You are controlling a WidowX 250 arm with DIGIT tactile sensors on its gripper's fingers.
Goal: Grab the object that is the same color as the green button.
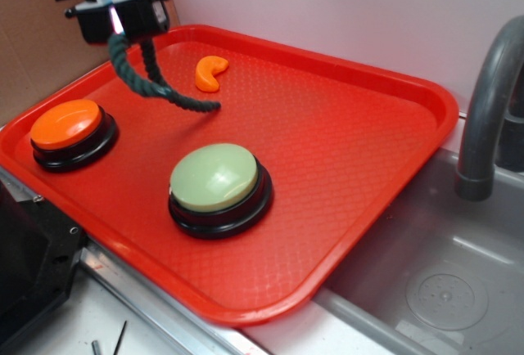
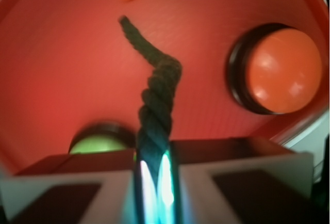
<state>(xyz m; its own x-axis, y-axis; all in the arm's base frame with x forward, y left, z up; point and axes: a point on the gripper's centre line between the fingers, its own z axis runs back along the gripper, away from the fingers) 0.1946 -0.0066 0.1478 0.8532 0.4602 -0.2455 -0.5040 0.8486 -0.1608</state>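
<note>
A pale wall (image 1: 344, 3) behind; grey sink (image 1: 442, 289) (with faucet (image 1: 483, 118)) at right.

Two cameras: one high and off to the side, one riding on the arm.

The exterior view looks down at an angle over the whole red tray (image 1: 360, 126), with the sink (image 1: 458, 289) at its lower right. The wrist view sits just behind the tool (image 2: 154, 182), very near, facing down its length onto the tray. Both share the green button (image 1: 219, 179), the orange button (image 1: 70, 126) and the rope (image 1: 155, 85).
</note>
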